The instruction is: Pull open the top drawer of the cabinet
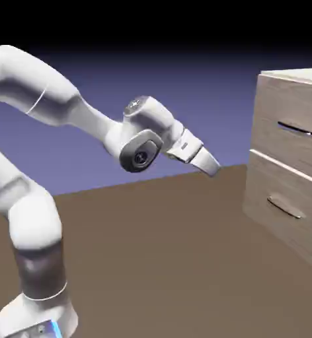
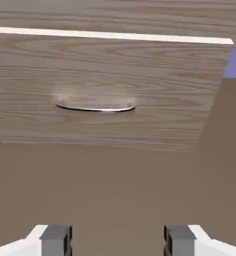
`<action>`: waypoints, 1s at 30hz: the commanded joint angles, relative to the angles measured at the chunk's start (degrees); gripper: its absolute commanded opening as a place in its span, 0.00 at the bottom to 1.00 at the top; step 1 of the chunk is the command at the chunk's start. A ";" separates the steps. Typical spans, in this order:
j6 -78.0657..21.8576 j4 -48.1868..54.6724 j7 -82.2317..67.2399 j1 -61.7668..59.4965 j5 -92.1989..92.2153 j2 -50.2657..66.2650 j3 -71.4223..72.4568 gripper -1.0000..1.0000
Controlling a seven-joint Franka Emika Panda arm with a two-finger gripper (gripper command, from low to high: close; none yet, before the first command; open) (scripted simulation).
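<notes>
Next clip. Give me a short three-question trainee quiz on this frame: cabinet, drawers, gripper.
1. True or false: the gripper is touching the top drawer's handle.
2. Which drawer fills the hand view? A) top drawer B) lower drawer
3. Fill in: the fingertips stand ____, with nothing between them.

Key:
1. False; it hangs well short of the cabinet, bare table between.
2. B; its pale handle sits below the seam line.
3. apart (open).
</notes>
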 commanded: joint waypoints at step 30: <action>-13.00 28.64 13.91 30.77 74.76 59.97 -48.31 0.50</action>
